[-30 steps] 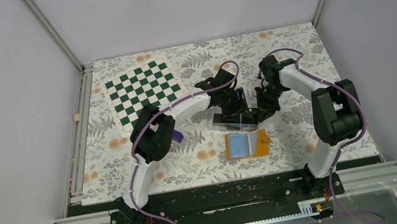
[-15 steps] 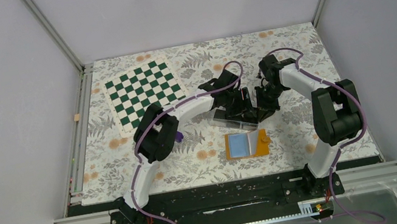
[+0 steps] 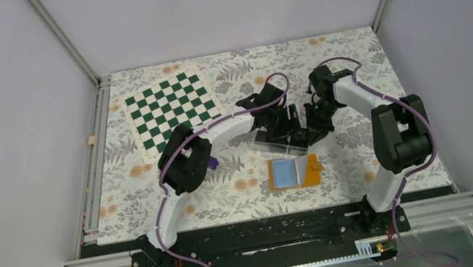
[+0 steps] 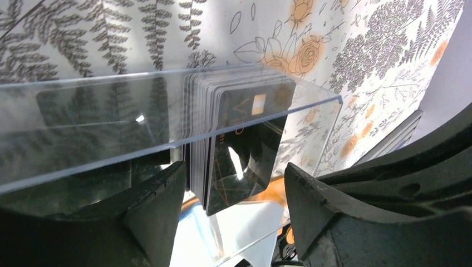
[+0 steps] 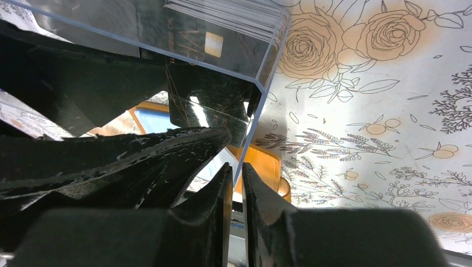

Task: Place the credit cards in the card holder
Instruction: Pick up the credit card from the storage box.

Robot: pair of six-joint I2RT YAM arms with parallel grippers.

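Item 1. Stack of thin black rectangular credit cards: standing on edge, packed face to face inside the box at its right end in the left wrist view; the front card shows a gold chip. Not gripped by anything

Item 2. Clear rectangular plastic box: centre of the top view, just above the card holder. It seems tipped up rather than lying flat, probably to present the card edges to the other arm

Item 3. Small flat orange folding card holder: lying open on the table below the box, light blue inner pockets upward, ready to be loaded. No card shows in it; task judged at its first card

Item 4. Left arm's fingers: spread apart, one on each side of the stack, a gap showing between each and the cards, grasping nothing. Placed to close on the front card and draw it out

Item 5. Right arm's fingers: clenched on the thin end wall of the clear box, at lower centre of the right wrist view. Purpose judged: steadying the box so it does not slide when a card is pulled

Item 6. Green-and-white chequered mat: upper left of the table, unused

Item 7. Table: covered in floral print cloth
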